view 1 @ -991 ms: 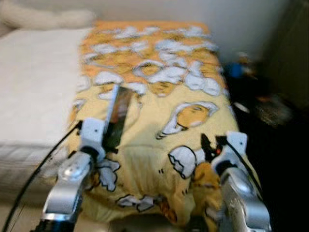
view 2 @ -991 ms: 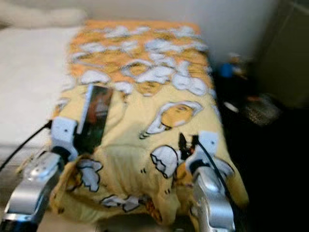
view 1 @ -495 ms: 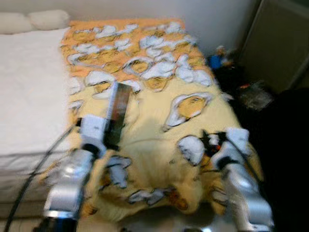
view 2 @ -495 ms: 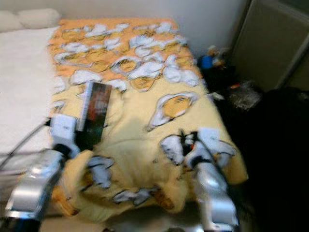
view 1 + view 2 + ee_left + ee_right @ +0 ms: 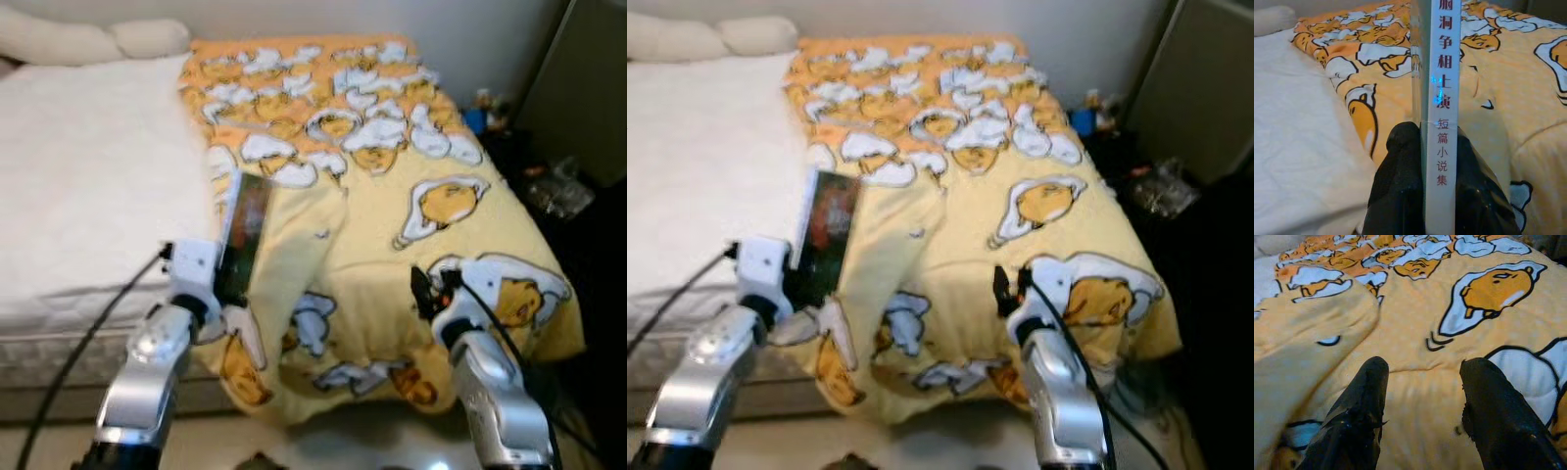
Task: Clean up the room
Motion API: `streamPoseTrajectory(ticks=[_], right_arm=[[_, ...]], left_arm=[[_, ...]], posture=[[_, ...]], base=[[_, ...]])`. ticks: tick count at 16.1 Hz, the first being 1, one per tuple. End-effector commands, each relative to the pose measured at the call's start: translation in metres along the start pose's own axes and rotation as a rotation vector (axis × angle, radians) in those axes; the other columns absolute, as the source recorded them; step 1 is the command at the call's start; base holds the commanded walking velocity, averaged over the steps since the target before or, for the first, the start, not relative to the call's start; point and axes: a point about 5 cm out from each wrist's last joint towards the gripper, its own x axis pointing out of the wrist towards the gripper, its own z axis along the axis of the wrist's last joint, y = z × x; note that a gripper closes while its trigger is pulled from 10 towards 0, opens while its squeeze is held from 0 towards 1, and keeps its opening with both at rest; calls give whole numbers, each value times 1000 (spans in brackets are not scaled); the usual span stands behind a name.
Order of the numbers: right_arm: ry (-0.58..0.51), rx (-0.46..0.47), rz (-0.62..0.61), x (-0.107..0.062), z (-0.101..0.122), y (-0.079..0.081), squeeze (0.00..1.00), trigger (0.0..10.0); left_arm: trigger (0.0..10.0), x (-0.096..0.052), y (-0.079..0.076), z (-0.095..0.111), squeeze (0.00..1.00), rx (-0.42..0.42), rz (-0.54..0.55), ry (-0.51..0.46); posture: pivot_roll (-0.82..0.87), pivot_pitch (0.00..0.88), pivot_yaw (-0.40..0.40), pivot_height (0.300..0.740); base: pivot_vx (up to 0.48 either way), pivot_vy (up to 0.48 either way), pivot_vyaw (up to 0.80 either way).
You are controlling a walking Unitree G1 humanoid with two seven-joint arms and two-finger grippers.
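Book: one book, upright, spine out, held above the yellow blanket near the bed's foot.
Left tool: closed on the book's lower end.
Right tool: fingers apart, empty, just over the blanket.
Change: the view has swung across the bed and steadied; the book stays clamped, so I judge it is being carried off.
Count: two pillows, one white mattress.

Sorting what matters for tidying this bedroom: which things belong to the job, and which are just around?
Job:
book, clamped in the left tool
right tool, open above the blanket
yellow cartoon blanket, rumpled

Just around:
white mattress
pillows
clutter on the dark floor
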Motion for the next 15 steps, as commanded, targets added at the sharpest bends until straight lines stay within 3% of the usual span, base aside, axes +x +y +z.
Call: streamPoseTrajectory(ticks=[1, 15], right_arm=[[-15, 4, 17, 2, 3, 6, 0, 10000], [-19, -5, 28, 14, 9, 7, 0, 10000]], left_arm=[[10000, 1, 9, 12, 0, 28, 17, -44], [10000, 7, 5, 15, 0, 62, 13, -54]], posture=[[-77, 0, 29, 740], [-64, 0, 3, 740]], base=[[0, 409, 0], [0, 409, 0]])
